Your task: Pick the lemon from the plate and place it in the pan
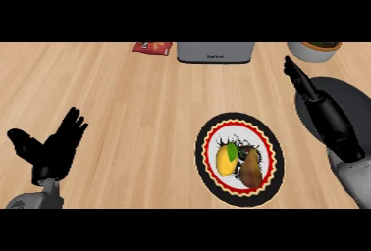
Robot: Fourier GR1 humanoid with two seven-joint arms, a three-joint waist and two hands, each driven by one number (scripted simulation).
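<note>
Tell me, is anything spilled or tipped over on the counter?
Nothing stands out. The lemon lies on the plate right beside a brown food, and nothing has spilled off. The pan sits flat at the right, partly under the right hand. The left hand rests open at the lower left.

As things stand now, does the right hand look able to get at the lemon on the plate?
Probably yes. The right hand is open over the pan, right of the plate; nothing stands between. The lemon lies uncovered, but a brown item lies close on that side.
</note>
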